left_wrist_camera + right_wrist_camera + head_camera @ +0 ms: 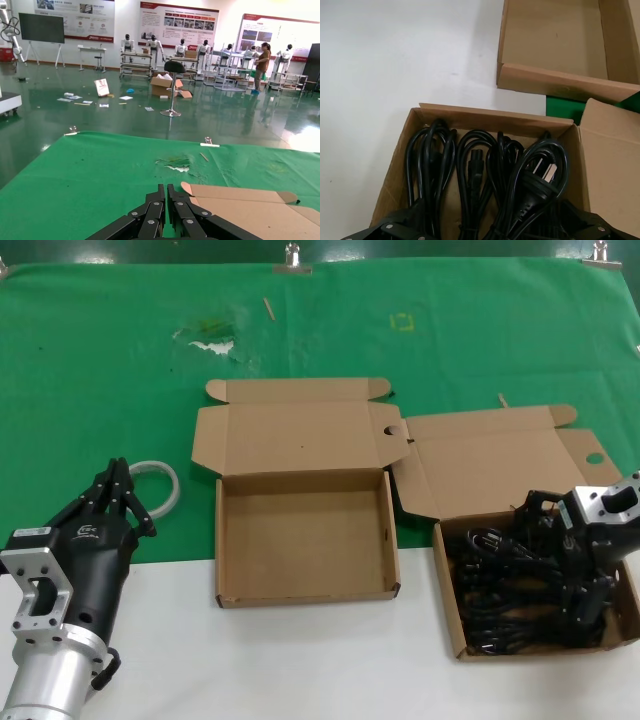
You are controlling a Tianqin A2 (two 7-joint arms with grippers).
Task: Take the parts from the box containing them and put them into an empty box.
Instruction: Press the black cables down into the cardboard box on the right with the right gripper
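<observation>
The box containing the parts (pixel 452 592) sits askew at the right with its lid folded back. It holds a tangle of black power cords (pixel 500 580), seen close in the right wrist view (pixel 475 170). My right gripper (pixel 585 602) is lowered into this box, open, its fingers (pixel 395 227) spread wide to either side of the cord bundles. The empty box (pixel 300 540) sits squarely in the middle with a bare tan floor; a corner of it shows in the right wrist view (pixel 555 45). My left gripper (pixel 120 485) is shut and empty at the left, and also shows in the left wrist view (pixel 167 192).
A pale ring of tape (pixel 165 485) lies on the green cloth (pixel 100 360) just beyond my left gripper. The white table front (pixel 300 660) runs below the boxes. Clips (pixel 292 260) pin the cloth's far edge. The empty box's lid (pixel 250 210) lies beside my left fingertips.
</observation>
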